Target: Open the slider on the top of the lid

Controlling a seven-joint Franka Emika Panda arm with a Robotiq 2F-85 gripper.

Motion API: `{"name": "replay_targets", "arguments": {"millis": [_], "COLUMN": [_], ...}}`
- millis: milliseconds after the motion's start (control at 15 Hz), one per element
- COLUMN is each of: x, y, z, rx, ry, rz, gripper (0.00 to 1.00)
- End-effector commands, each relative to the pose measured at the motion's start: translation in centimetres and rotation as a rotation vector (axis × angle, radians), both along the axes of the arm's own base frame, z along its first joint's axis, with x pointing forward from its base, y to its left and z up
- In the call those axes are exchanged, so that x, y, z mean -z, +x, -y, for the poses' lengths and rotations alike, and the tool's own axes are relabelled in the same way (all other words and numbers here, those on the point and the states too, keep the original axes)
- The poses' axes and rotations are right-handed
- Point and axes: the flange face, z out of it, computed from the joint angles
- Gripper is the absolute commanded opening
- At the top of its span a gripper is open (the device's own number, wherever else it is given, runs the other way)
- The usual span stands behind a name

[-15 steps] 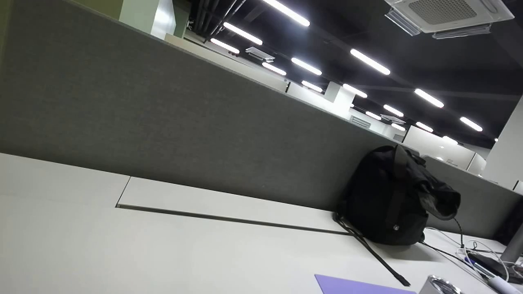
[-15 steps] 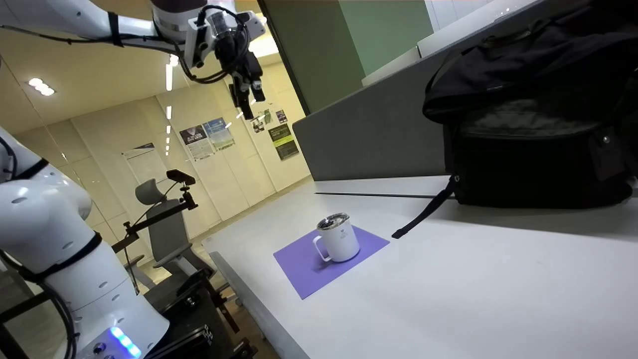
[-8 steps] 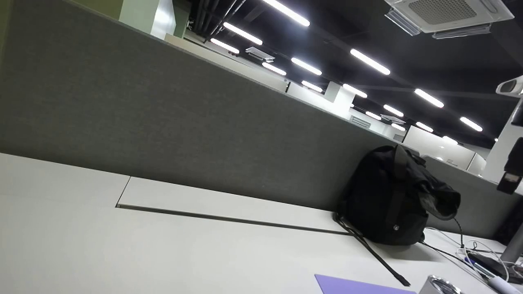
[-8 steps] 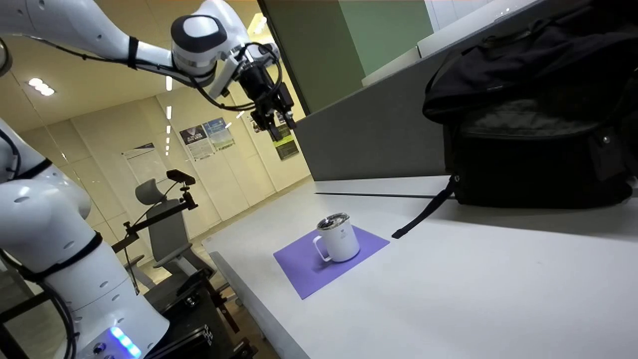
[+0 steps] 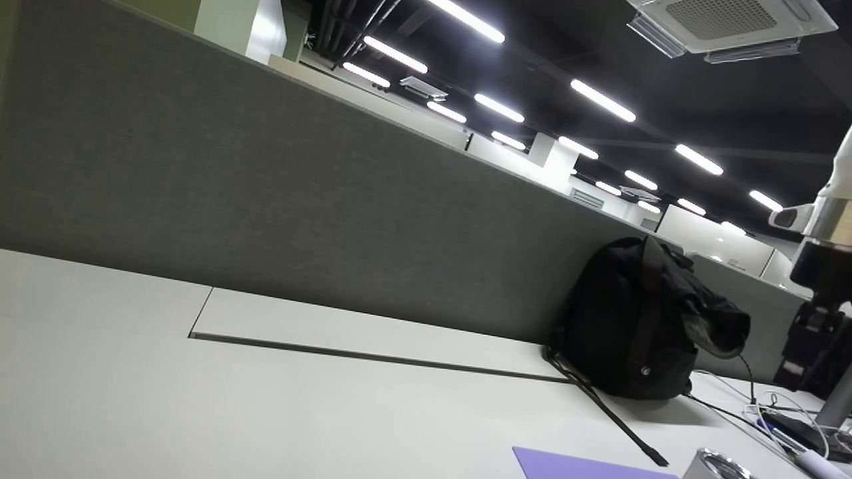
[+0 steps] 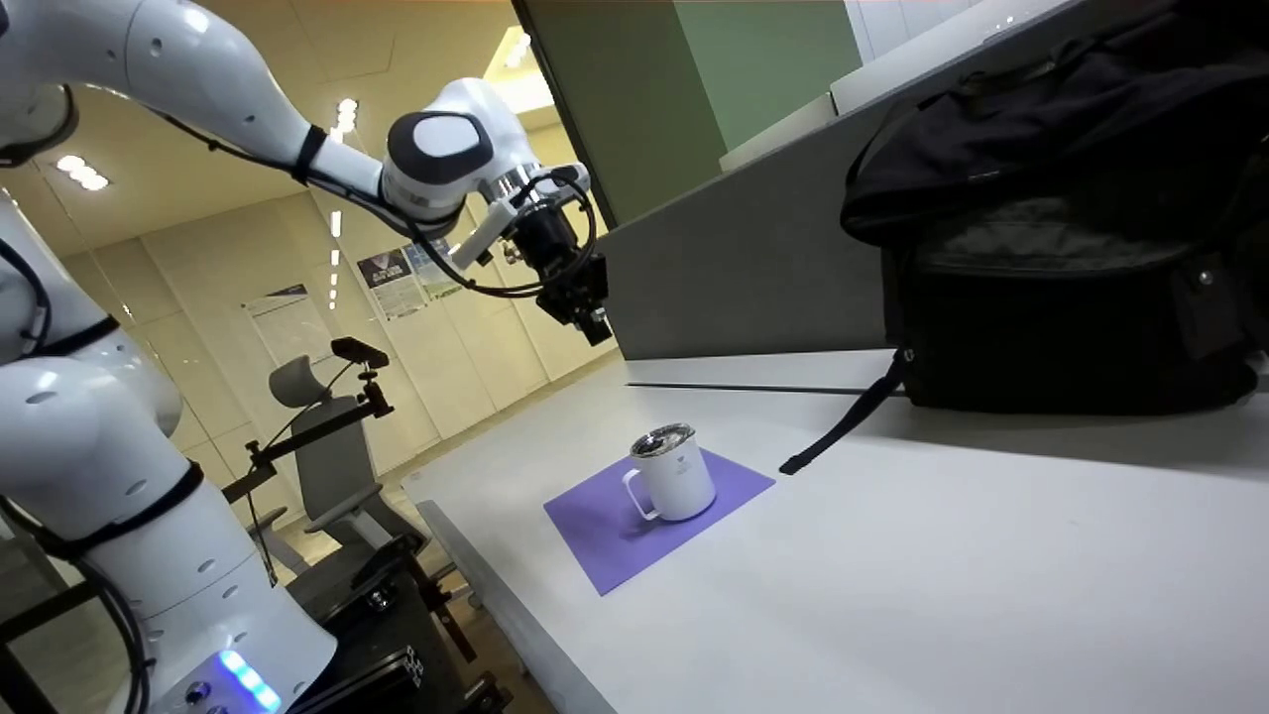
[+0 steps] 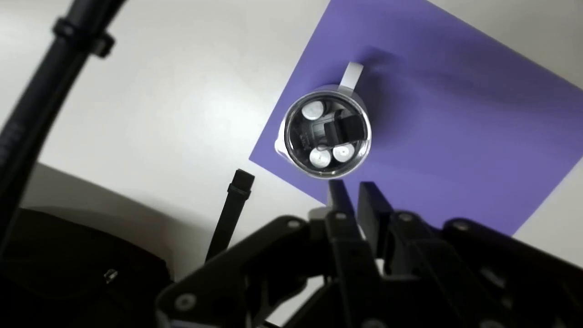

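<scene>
A white mug [image 6: 684, 486] stands upright on a purple sheet, its handle [image 7: 350, 76] toward the top of the wrist view. Its clear round lid [image 7: 298, 130] has a shiny rim and carries a dark slider [image 7: 345, 130] lying off-centre. In an exterior view only the mug's top [image 5: 715, 464] shows at the bottom edge. My gripper [image 7: 352, 184] hangs high above the table, up and to the left of the mug in an exterior view [image 6: 597, 332]. Its fingers are near each other, a narrow gap left with nothing in it. In the wrist view the tips appear just below the lid's rim.
The purple sheet [image 7: 455, 150] lies on the white table [image 6: 942, 575]. A black backpack [image 6: 1051, 297] leans by the grey partition [image 5: 333, 199], its strap [image 7: 232, 205] reaching toward the sheet. Cables and a dark stand [image 5: 835, 399] are at the far right in an exterior view.
My arm has come down and toward the mug, bringing the gripper into an exterior view where it was absent before. The fingers have drawn from wide apart to a narrow gap. The mug stays put.
</scene>
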Motion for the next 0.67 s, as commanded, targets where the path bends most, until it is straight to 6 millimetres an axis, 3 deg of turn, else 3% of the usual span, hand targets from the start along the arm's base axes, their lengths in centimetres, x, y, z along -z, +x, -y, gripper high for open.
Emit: {"name": "replay_targets", "arguments": {"millis": [0,67,200,600], "x": [3.3,2.0,3.1,2.7], "y": [0.2,-0.1,0.0,0.0], "z": [1.3,0.7,0.8,0.6], "rx": [0.105,0.038,0.042,0.036], "ry": [-0.044,-0.016,-0.014,-0.014], "rz": [-0.038,-0.022,-0.04,-0.03], "gripper": [0.0,0.0,0.01,0.01]}}
